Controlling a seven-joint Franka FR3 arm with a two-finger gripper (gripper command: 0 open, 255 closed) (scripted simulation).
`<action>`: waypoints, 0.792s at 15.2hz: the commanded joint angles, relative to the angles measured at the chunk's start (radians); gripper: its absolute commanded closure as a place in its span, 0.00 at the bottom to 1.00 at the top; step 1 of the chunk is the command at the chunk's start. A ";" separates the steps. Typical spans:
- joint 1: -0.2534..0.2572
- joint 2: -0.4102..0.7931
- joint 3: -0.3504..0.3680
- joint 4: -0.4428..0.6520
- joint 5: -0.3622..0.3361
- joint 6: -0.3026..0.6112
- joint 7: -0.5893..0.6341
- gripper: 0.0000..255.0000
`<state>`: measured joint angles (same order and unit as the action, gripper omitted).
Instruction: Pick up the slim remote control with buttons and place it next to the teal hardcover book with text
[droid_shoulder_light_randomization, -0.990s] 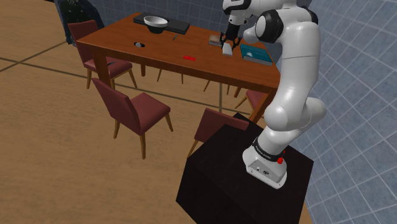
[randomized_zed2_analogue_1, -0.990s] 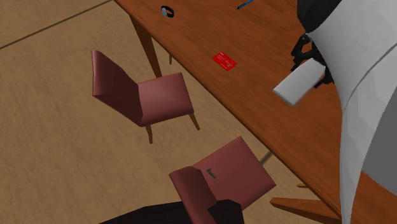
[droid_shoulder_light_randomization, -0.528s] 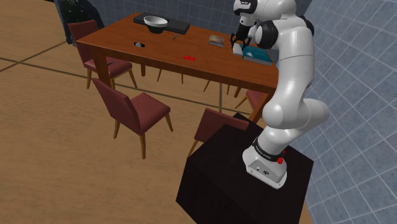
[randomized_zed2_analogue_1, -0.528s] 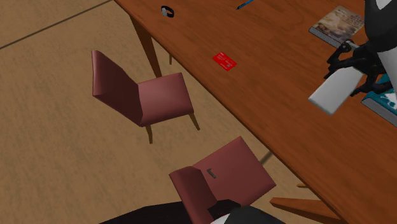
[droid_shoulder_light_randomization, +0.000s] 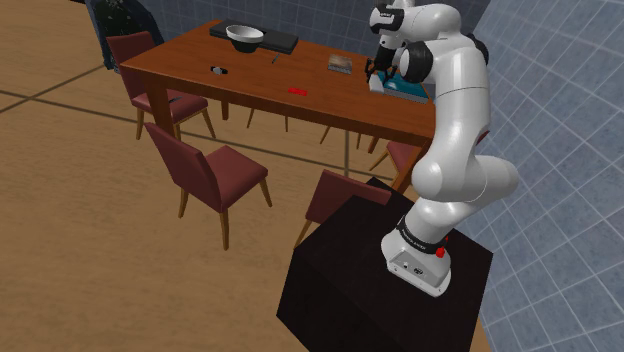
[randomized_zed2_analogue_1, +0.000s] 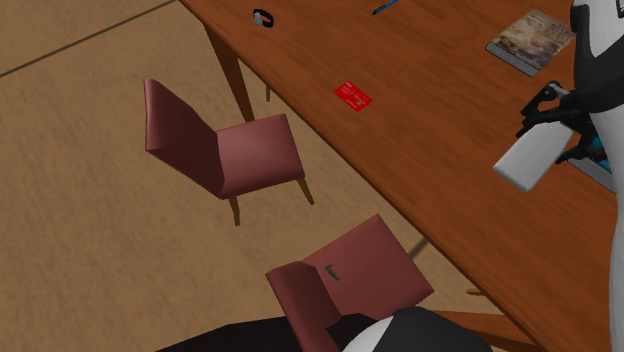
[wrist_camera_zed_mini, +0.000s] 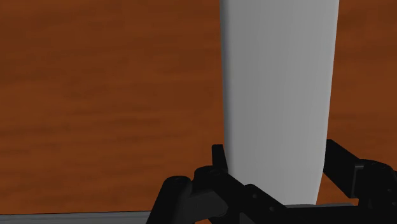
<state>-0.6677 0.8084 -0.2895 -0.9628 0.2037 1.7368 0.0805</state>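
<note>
Clamping the pale grey remote (randomized_zed2_analogue_1: 530, 158), the gripper (randomized_zed2_analogue_1: 556, 120) holds it above the table (randomized_zed2_analogue_1: 430, 60), seemingly just beside the teal book (droid_shoulder_light_randomization: 405, 86). A white bowl (droid_shoulder_light_randomization: 244, 36) sits on a dark tray (droid_shoulder_light_randomization: 283, 42), its contents too small to tell. Since a second ago the remote has neared the book.

Plenty of bare wood on the surface (randomized_zed2_analogue_1: 440, 130) right under the hand (randomized_zed2_analogue_1: 550, 125) and the remote (randomized_zed2_analogue_1: 525, 162) it clasps. The open stretch toward the second exterior view's left has a flat red card (randomized_zed2_analogue_1: 352, 96), a blue pen and a small dark round object lying on it. The tight side is the other one: the teal book (droid_shoulder_light_randomization: 408, 87) sits just beside the hand, a picture-cover book (randomized_zed2_analogue_1: 530, 41) lies a bit further along, and the chairs (randomized_zed2_analogue_1: 225, 145) line the near edge below the top.
</note>
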 joint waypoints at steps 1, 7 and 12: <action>0.003 0.000 0.000 -0.025 0.001 0.025 -0.002 1.00; 0.011 0.007 0.002 -0.094 0.005 0.100 -0.007 1.00; 0.013 0.016 0.004 -0.123 0.007 0.138 -0.010 1.00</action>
<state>-0.6543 0.8237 -0.2854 -1.0848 0.2108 1.8715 0.0708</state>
